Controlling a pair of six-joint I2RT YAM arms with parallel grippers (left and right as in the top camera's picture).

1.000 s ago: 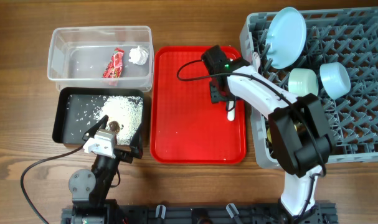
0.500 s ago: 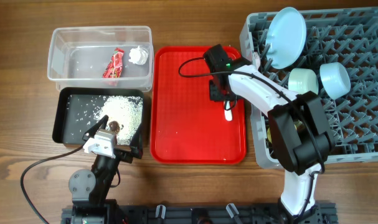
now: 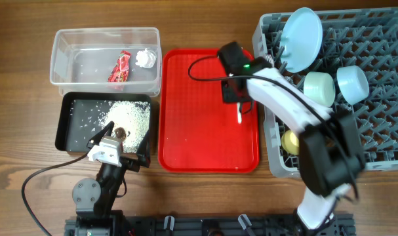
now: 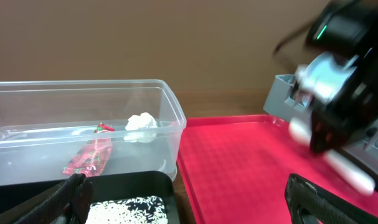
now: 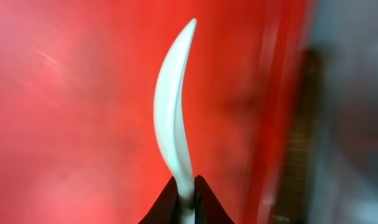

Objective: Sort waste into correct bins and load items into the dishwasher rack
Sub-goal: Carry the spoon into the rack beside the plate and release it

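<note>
Spoon (image 5: 169, 124) pinched, near red tray (image 3: 192, 131) right rim.

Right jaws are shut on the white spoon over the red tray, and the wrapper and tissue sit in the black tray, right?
No: the overhead view shows the wrapper and tissue in the clear tub, not the black tray. The rest holds.
</note>
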